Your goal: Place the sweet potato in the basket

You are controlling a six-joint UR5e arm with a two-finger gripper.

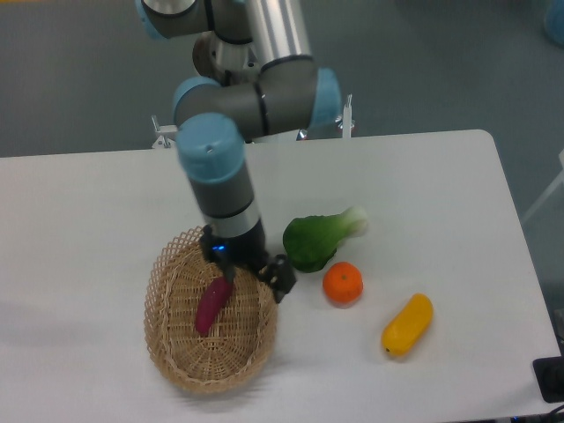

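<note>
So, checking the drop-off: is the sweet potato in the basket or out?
In. The sweet potato lies on the floor of the basket, within its rim.

You have one fixed camera only, set high at the near side of the table point(423, 185) and tilted steeply down, facing the arm's base point(220, 57) at the far edge. It stands back enough to take in nearly the whole tabletop; the left edge and near corners are cut off. Grey floor fills the far strip. The basket point(172, 352) sits near and left of centre.
</note>
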